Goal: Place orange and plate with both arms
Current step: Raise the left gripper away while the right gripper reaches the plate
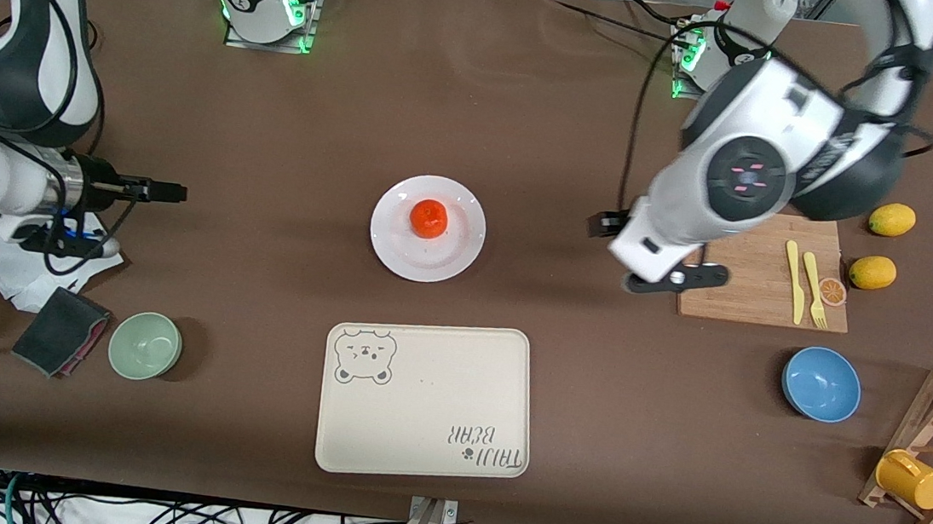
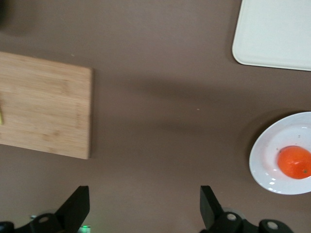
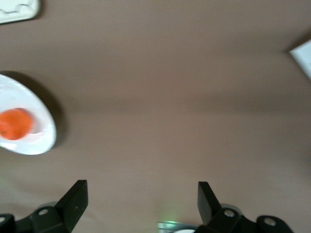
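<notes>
The orange (image 1: 429,218) lies in the middle of the white plate (image 1: 398,247) at the table's centre. My left gripper (image 1: 642,258) hangs open and empty over bare table between the plate and the wooden cutting board (image 1: 760,282). My right gripper (image 1: 169,192) hangs open and empty over the table toward the right arm's end, well apart from the plate. The left wrist view shows the left gripper (image 2: 144,204) with the plate (image 2: 272,155), orange (image 2: 294,162) and board (image 2: 43,104). The right wrist view shows the right gripper (image 3: 141,201) with the plate (image 3: 36,138) and orange (image 3: 14,124).
A cream bear-print tray (image 1: 426,399) lies nearer the camera than the plate. Yellow cutlery (image 1: 803,282) rests on the board, two lemons (image 1: 872,272) beside it. A blue bowl (image 1: 821,383), green bowl (image 1: 145,345), dark cloth (image 1: 53,331) and a wooden rack with a yellow cup (image 1: 912,479) stand around.
</notes>
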Robot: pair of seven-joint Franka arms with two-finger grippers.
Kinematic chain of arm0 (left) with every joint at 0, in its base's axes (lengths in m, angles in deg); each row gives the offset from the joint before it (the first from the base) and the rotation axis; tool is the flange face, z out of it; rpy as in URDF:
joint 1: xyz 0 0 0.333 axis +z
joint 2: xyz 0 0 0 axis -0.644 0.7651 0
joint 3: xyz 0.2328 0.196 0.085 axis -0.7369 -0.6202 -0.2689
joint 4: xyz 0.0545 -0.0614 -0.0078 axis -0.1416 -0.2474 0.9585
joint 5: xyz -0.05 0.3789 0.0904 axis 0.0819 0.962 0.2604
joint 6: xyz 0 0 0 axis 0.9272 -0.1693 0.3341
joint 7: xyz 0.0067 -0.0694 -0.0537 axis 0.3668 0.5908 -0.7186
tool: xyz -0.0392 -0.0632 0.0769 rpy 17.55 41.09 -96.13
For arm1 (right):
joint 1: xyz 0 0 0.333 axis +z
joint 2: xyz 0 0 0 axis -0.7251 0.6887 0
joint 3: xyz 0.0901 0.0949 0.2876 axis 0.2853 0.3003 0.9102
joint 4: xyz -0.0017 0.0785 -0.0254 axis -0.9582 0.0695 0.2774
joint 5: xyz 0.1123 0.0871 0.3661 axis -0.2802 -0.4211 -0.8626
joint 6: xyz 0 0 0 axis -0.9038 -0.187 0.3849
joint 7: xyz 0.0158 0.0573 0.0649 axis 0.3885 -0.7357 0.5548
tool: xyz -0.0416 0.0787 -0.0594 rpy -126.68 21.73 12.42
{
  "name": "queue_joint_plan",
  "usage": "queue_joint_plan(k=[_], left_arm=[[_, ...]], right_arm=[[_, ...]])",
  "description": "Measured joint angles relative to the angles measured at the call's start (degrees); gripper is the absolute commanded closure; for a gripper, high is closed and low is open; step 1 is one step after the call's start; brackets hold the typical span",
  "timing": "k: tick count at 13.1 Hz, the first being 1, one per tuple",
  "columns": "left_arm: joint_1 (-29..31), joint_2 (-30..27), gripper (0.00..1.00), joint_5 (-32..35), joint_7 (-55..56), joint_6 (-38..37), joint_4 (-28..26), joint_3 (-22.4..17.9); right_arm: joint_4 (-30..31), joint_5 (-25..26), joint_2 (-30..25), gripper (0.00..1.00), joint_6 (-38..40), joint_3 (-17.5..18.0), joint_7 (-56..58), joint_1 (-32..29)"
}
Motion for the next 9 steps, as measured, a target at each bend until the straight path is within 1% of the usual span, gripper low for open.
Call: queue_joint_plan(k=[2, 5, 7, 8, 9], left_arm=[[3.2, -3.6, 0.00, 0.0, -6.4, -3.3, 0.0, 0.0], [7.4, -9.8, 0.00, -0.9, -15.7, -5.5, -1.3, -0.6], [8.6, -13.8, 0.00, -1.0, -22.9, -4.9, -5.1, -3.8], [8.9, -16.1, 0.00, -1.1, -24.6, -2.5, -8.6, -5.5], [8.9, -18.7, 0.00, -1.1, -25.4, 1.8, -13.1, -7.3]], right_arm=[[2.1, -6.4, 1.2, 0.00, -3.4, 0.0, 0.0, 0.0], [8.0, -16.2, 1.4, 0.00, -10.5, 0.2, 0.9, 0.1], [12.4, -21.3, 0.8, 0.00, -15.0, 0.8, 4.3, 0.1], [15.4, -23.8, 0.1, 0.00, -18.0, 1.3, 6.4, 0.1], [18.7, -26.0, -0.8, 0.00, -21.3, 2.1, 8.3, 0.1]])
